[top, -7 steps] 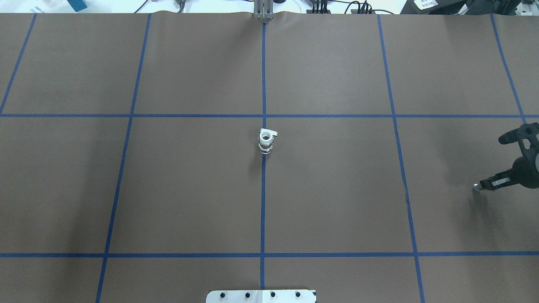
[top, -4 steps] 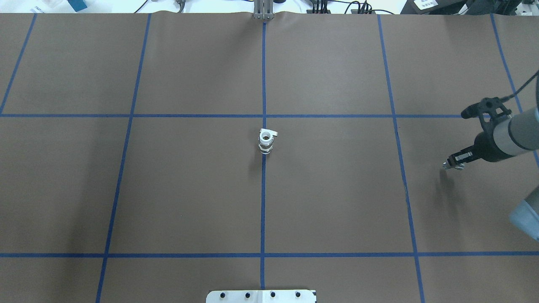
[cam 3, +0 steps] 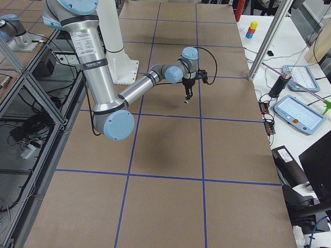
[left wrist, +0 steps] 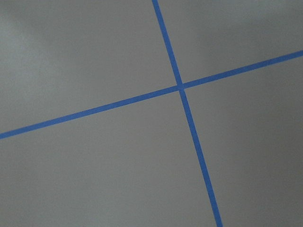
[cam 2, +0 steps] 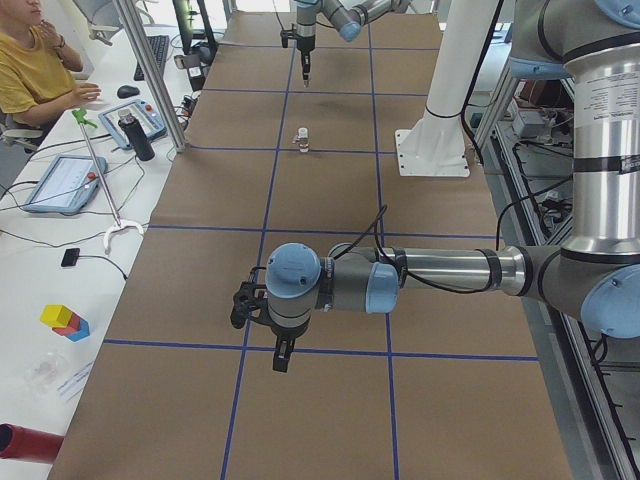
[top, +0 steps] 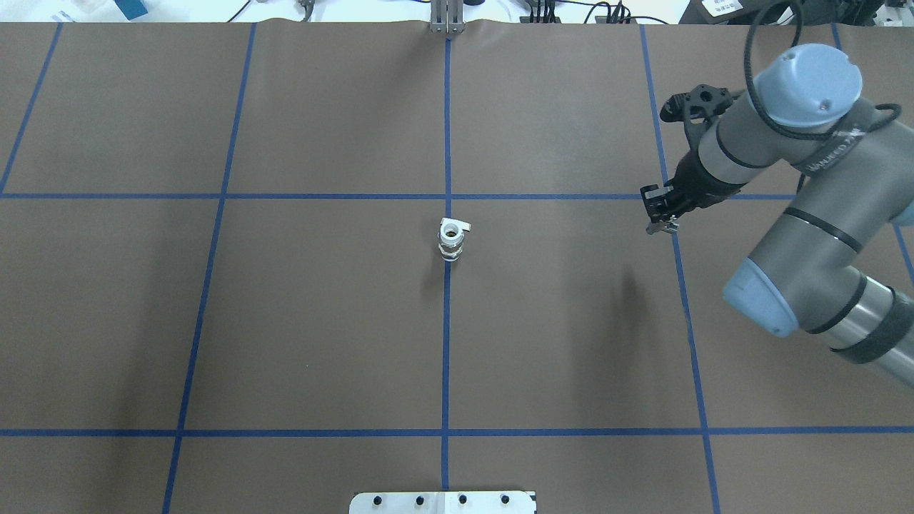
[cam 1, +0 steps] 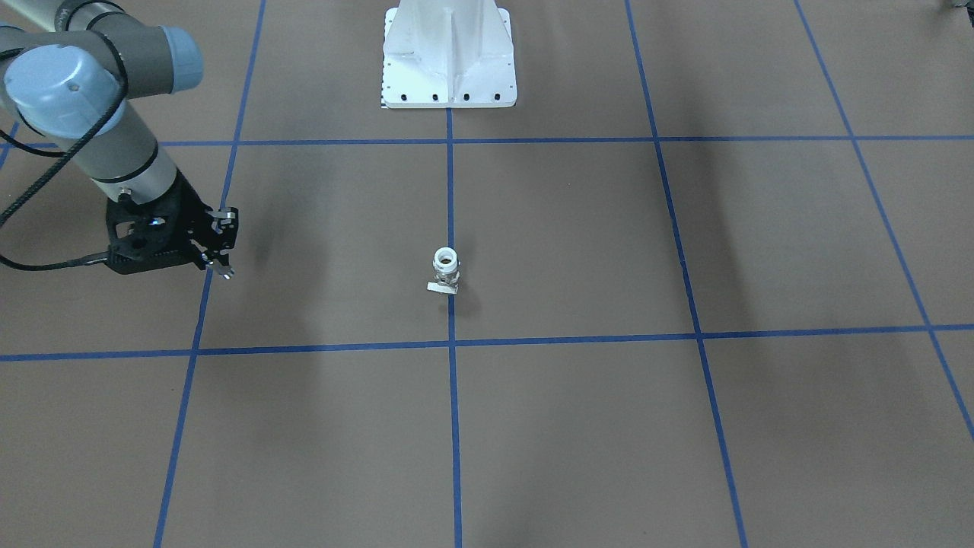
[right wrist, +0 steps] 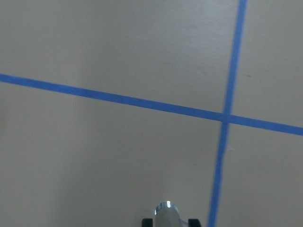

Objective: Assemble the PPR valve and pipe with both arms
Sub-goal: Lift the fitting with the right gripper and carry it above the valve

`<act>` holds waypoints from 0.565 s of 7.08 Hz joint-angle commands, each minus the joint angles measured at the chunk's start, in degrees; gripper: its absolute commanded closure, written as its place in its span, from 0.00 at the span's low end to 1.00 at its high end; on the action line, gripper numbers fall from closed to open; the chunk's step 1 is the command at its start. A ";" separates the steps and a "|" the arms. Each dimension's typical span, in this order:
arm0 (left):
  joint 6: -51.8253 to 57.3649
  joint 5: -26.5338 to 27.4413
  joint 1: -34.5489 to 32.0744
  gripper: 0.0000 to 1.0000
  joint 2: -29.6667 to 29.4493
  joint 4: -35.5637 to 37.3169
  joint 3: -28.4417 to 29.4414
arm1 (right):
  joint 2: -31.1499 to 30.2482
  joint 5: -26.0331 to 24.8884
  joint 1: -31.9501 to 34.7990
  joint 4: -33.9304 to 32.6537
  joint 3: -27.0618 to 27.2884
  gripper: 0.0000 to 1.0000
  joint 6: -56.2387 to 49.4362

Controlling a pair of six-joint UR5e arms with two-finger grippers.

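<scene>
**A:** Noticed the black two-finger right gripper [top: 660, 225] further in than a second ago: gone from the right edge of the overhead frame to partway toward centre. Left the stubby PPR valve [top: 451, 240], white plastic ring on top and silvery metal middle, upright at dead centre on the blue tape line [top: 447, 343].

**B:** Read that as carrying in, with no mating started. Only caught the tiny shiny silver metal pipe [right wrist: 165, 212] in the right wrist view, bottom edge, pinched in those jaws. Spotted the black left gripper [cam 2: 283, 352] only in the left-side view, lower middle; couldn't tell if clenched or released.
</scene>
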 commanded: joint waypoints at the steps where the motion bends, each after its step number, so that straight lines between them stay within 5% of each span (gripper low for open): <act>1: -8.34 -0.39 0.03 0.00 4.01 -1.36 -3.43 | 9.44 0.01 -2.01 -7.65 0.58 1.00 7.92; 4: -11.27 -0.22 0.30 0.00 5.00 -3.48 -4.32 | 18.77 -0.08 -3.49 -15.94 -0.29 1.00 12.05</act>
